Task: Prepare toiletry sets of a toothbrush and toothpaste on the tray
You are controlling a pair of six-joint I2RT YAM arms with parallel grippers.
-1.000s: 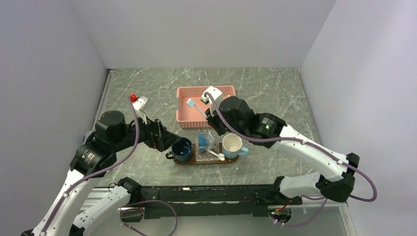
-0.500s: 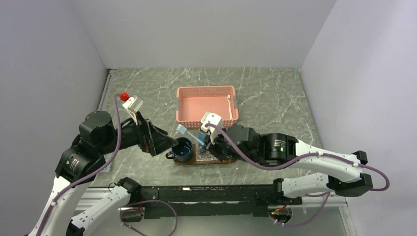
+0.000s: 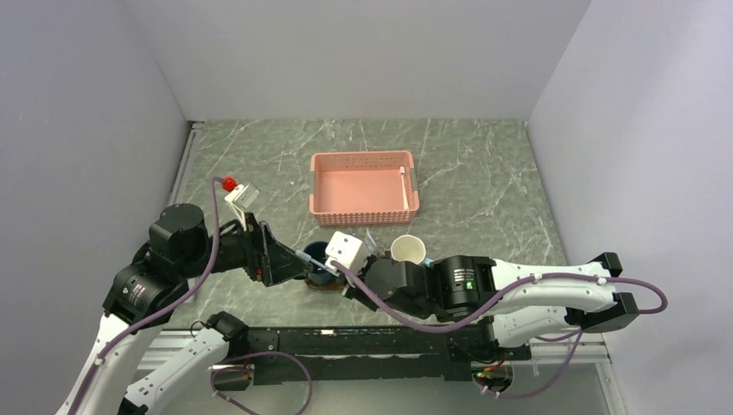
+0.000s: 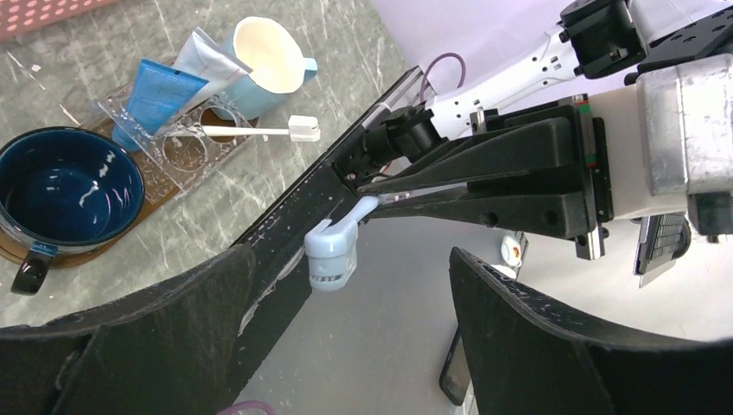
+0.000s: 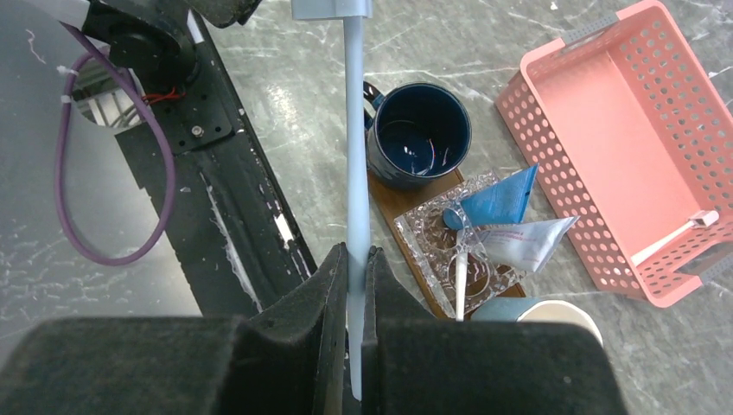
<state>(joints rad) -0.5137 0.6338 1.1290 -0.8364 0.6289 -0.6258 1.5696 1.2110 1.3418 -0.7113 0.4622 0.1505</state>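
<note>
The right tool (image 5: 350, 259) pinches a pale toothbrush (image 5: 355, 130), its head before the left tool (image 4: 350, 259), spread wide.

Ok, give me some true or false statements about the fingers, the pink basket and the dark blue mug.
1. The right fingers are shut on a toothbrush. True.
2. The left fingers are clamped on its head. False: they stand open, with the head in the gap between them.
3. The pink basket holds one white toothbrush. True.
4. The dark blue mug has a toothbrush in it. False: it is empty.
5. The blue toothpaste tube lies in the basket. False: it rests on the clear dish on the tray.
</note>
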